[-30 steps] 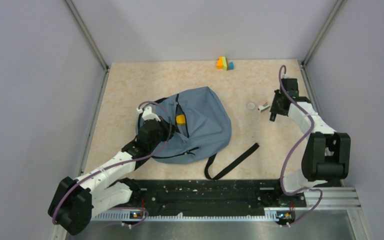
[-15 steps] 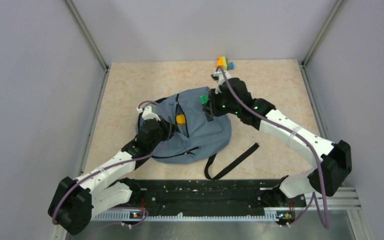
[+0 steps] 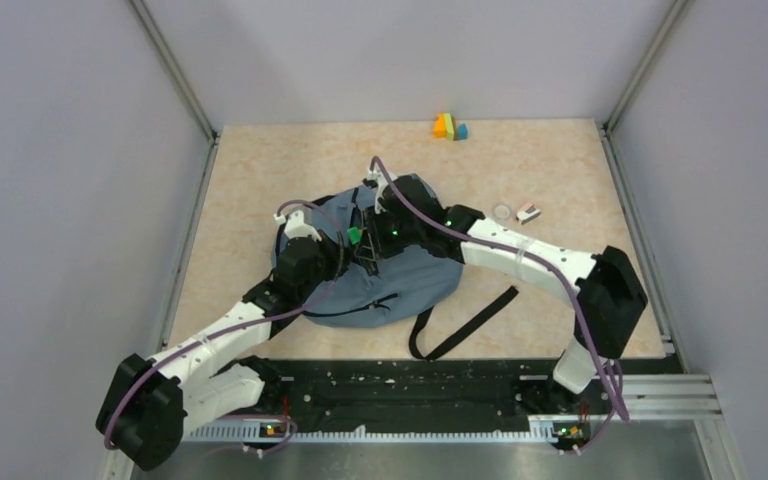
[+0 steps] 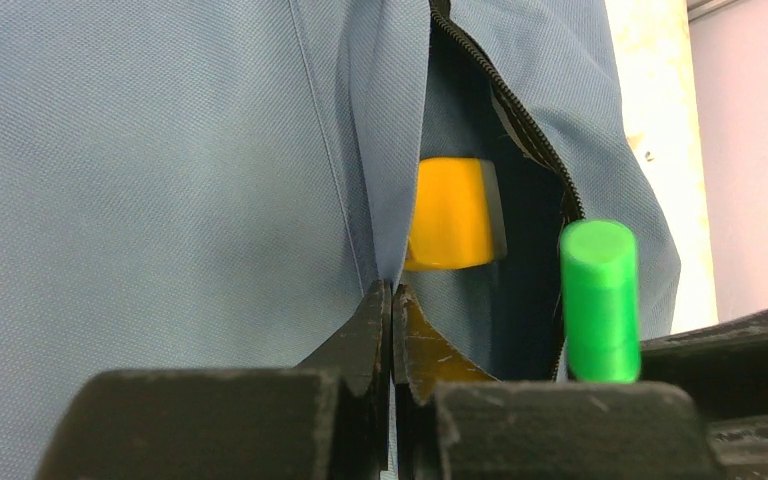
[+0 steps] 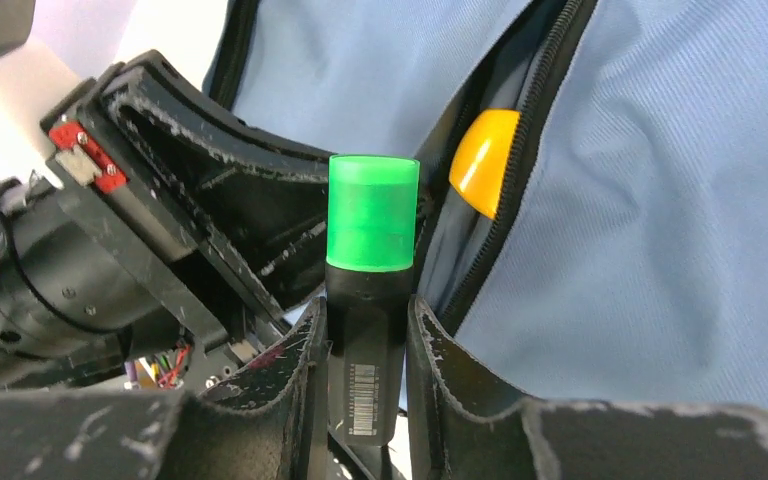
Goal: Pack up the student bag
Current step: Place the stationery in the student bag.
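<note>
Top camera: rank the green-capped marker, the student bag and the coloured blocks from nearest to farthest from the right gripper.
1. The green-capped marker: clamped in the jaws of the right gripper, at the bag's open zipper.
2. The student bag: right under the gripper, mid-scene.
3. The coloured blocks: far back, well beyond the bag.

Right pincer [image 3: 360,241] holds a green-tipped object [image 3: 355,236] above the open student bag [image 3: 422,275].
</note>
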